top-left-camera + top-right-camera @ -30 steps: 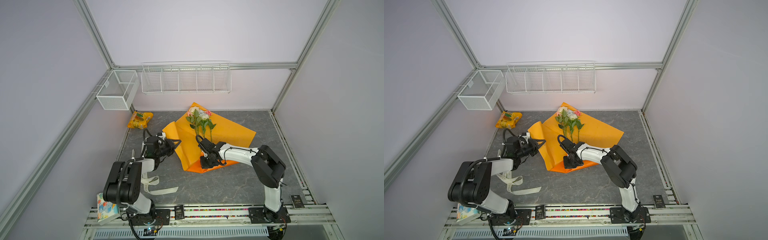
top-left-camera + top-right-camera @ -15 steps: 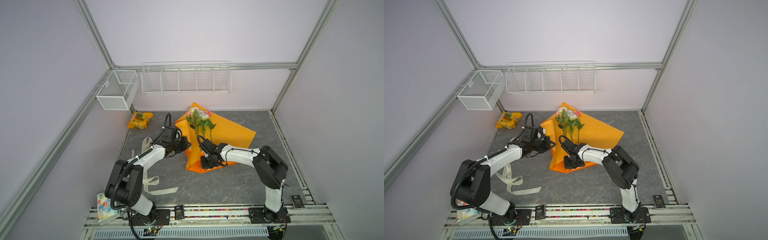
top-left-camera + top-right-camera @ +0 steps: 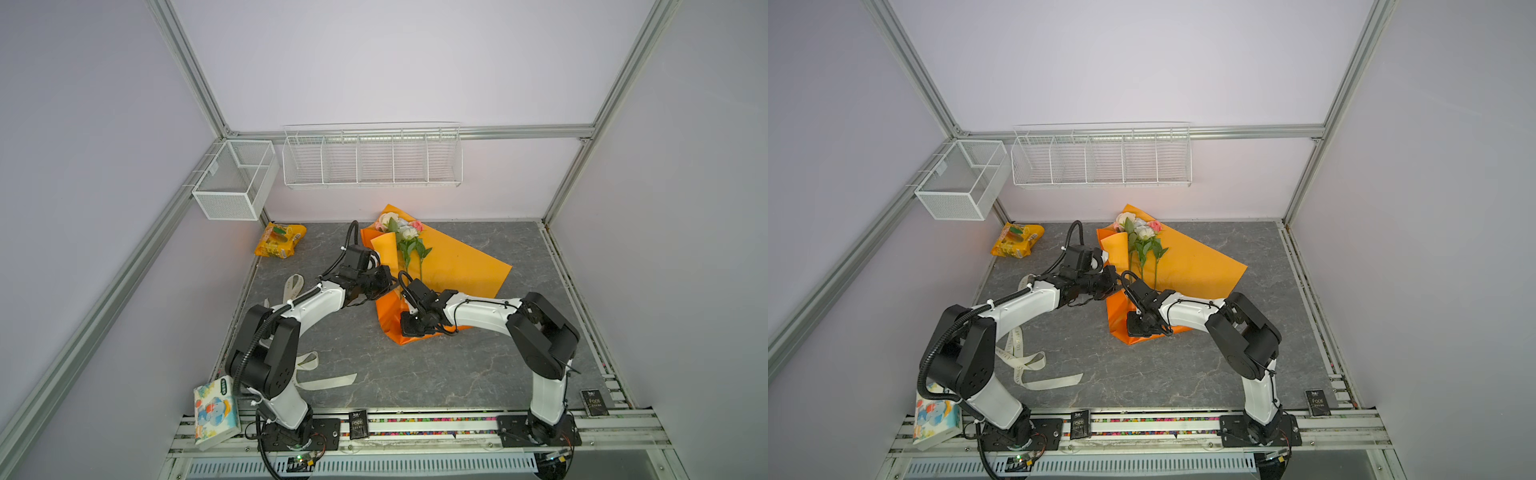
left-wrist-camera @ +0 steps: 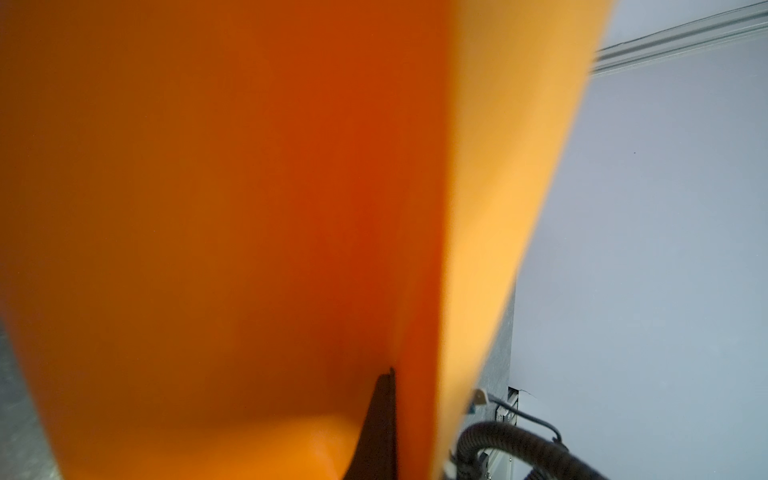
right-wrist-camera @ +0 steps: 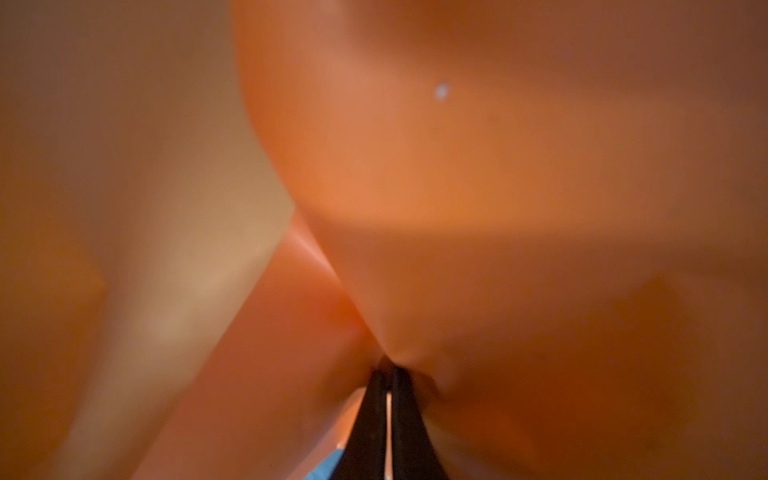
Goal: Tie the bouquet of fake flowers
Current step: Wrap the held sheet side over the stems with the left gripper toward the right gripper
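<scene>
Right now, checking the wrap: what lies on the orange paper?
Roses and stems lie on the orange paper. Lower stem ends are covered by its folded flap and the right gripper.

Your two top views look steeply down from high at the near edge toward the back wall (image 3: pixel 374 62), sharing the whole grey table (image 3: pixel 415 374). Each wrist camera sits right against the blurred orange paper wrap (image 4: pixel 249 208).

Grey tabletop (image 3: pixel 415 374), bouquet (image 3: pixel 453 266), snack packet (image 3: pixel 279 240), cream ribbon (image 3: pixel 328 381)
</scene>
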Controlling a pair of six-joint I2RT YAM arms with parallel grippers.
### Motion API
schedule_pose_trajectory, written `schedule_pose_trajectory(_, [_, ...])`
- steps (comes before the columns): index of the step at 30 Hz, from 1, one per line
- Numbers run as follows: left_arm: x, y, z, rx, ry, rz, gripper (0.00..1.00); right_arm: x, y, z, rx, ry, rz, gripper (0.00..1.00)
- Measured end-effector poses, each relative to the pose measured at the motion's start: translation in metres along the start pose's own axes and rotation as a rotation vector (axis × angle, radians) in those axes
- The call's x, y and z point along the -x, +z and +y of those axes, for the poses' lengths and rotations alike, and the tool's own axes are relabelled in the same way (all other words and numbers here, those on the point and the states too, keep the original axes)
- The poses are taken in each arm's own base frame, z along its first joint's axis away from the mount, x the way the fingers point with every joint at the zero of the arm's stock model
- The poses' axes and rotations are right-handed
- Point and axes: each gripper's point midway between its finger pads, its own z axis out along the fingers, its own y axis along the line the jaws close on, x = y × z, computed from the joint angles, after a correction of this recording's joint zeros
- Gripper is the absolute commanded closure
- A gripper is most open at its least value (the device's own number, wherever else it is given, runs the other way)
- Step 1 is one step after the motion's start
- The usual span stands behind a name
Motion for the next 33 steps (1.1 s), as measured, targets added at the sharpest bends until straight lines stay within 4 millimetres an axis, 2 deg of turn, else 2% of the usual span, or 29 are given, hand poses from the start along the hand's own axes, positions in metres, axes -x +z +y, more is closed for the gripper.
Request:
schedule_pose_trajectory(5, [-0.007,0.018,-0.010,-0.003,-0.008,0.027,0.95,0.001,0.001,0.002,0.017,0.005,-0.008,0.89])
schedule_pose_trajectory(10, [-0.007,0.022,-0.009,0.006,-0.036,0.019,0.96,0.001,-0.001,0.001,0.043,0.012,-0.031,0.88])
schedule_pose_trajectory(15, [-0.006,0.017,0.001,0.057,-0.041,-0.006,0.96,-0.002,-0.006,0.001,0.105,0.028,-0.043,0.87])
schedule_pose_trajectory(21, [-0.003,-0.002,0.010,0.093,-0.042,-0.043,0.97,0.006,-0.014,0.020,0.218,0.043,-0.080,0.89])
schedule_pose_trajectory(24, [-0.001,-0.005,0.013,0.105,-0.039,-0.052,0.97,0.004,-0.015,0.026,0.251,0.043,-0.083,0.90])
schedule_pose_trajectory(29, [-0.003,-0.005,0.017,0.123,-0.041,-0.047,0.97,-0.009,-0.010,0.037,0.269,0.017,-0.054,0.90])
schedule_pose_trajectory(33, [-0.004,-0.007,0.019,0.133,-0.031,-0.043,0.98,-0.015,0.009,0.034,0.224,0.015,-0.012,0.90])
